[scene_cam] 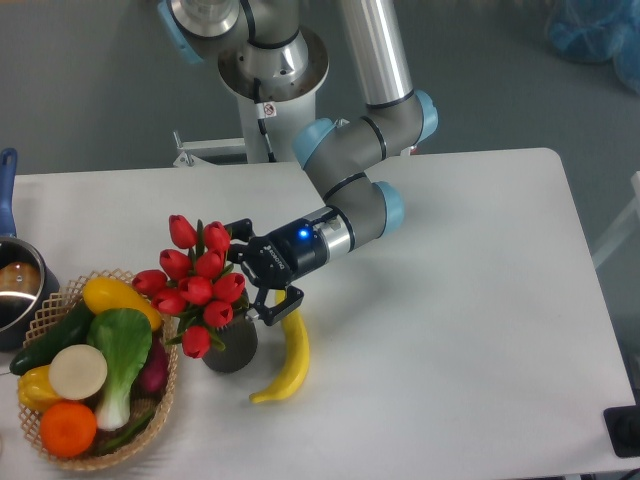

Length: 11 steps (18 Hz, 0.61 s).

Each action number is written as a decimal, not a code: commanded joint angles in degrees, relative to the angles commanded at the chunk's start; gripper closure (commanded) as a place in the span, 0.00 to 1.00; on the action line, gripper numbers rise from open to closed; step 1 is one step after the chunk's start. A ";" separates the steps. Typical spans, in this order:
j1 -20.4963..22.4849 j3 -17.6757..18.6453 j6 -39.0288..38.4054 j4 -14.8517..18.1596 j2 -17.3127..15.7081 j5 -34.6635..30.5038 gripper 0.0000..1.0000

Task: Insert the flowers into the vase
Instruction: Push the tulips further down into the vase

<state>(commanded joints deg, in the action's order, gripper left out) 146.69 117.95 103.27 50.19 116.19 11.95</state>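
Note:
The flowers (198, 283), a bunch of red tulip buds on green stems, stand with their stems down in the vase (233, 347), a dark grey cylinder whose mouth they mostly hide. My gripper (255, 272) is just right of the bunch, pointing left. It is open, its fingers spread above and below the stems, with nothing clamped between them. The lower finger (277, 314) hangs over the vase's right edge.
A banana (289, 360) lies just right of the vase. A wicker basket (171, 385) full of vegetables and fruit stands just left of the vase. A steel pot (14, 290) with a blue handle sits at the far left edge.

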 joint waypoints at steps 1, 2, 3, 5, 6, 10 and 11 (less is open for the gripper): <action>0.26 0.52 0.00 0.00 -0.35 -0.09 0.00; 0.70 0.79 0.00 -0.09 -1.05 -0.18 0.00; 1.40 1.14 0.00 -0.09 -1.93 -0.96 0.00; 2.46 1.23 0.00 -0.09 -3.51 -5.25 0.00; 2.90 1.23 -0.09 -0.09 -4.56 -8.58 0.00; 6.23 -0.61 -1.05 0.00 -6.15 -14.50 0.00; 7.55 -0.79 -1.05 -0.09 -6.85 -14.76 0.00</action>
<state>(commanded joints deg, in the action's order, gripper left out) 154.23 117.16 102.22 50.10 109.34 -2.81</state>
